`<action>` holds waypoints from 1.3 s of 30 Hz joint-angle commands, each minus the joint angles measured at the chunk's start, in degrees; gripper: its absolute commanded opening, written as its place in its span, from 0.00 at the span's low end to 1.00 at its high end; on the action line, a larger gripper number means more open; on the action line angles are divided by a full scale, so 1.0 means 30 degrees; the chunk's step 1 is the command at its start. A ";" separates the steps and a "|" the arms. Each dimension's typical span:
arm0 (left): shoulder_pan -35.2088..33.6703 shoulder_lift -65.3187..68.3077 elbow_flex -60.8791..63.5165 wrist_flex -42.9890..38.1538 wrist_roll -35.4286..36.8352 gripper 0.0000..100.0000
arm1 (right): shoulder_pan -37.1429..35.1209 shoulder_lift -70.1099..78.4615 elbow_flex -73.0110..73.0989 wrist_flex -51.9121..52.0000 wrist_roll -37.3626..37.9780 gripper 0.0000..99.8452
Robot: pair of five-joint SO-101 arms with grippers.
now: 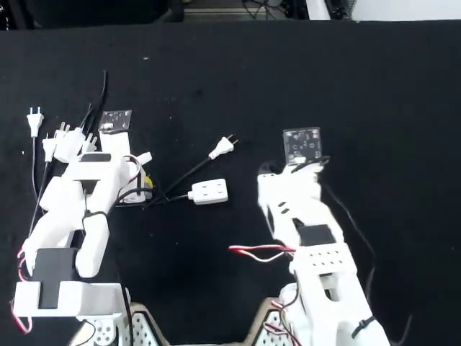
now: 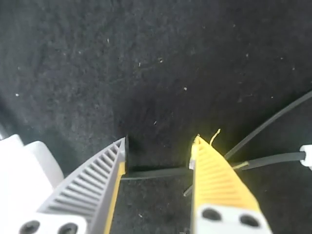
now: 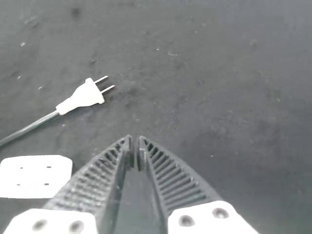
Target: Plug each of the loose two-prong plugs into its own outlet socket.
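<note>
The left pincer [image 2: 158, 153] is standing open, straddling a black cord [image 2: 151, 173] left of the surface's [image 1: 374, 86] middle. The right pincer [image 3: 135, 148] is sitting closed on nothing, toward the middle. A plug [image 1: 222, 148] is lying loose between the arms, near the outlet [image 1: 209, 191]. More plugs [image 1: 65, 140] are lying by the left edge.

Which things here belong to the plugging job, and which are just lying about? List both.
Job: white two-prong plug; white outlet block; plug at far left; plug cluster; black cords.
Lying about: black table cover; cables beyond the table.
</note>
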 commanded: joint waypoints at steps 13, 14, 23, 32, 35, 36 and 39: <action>0.2945 -0.0586 0.1040 -0.2022 0.1172 0.22 | -0.3663 -0.0396 -0.2769 0.1436 -0.2139 0.01; 0.2945 -0.0586 0.1040 -0.2022 0.1172 0.22 | -0.3663 -0.0337 -0.2711 0.1143 -0.2168 0.01; 0.2740 -0.0615 0.1011 -0.2022 0.1172 0.22 | -0.4337 0.4703 -0.5348 0.0821 -0.5421 0.13; 0.3121 -0.0586 0.1040 -0.2022 0.1172 0.22 | -0.3868 1.0300 -0.7897 0.0908 -0.6916 0.23; 0.3736 -0.0586 0.1040 -0.2022 0.1172 0.22 | -0.2930 0.9978 -0.7897 0.0908 -0.6916 0.23; 0.3941 -0.0586 0.1040 -0.2022 0.1172 0.22 | -0.2637 0.9802 -0.7810 0.0938 -0.6916 0.23; 0.4762 -0.0586 0.0982 -0.2022 0.1172 0.22 | -0.2227 0.9626 -0.7458 0.0850 -0.6945 0.23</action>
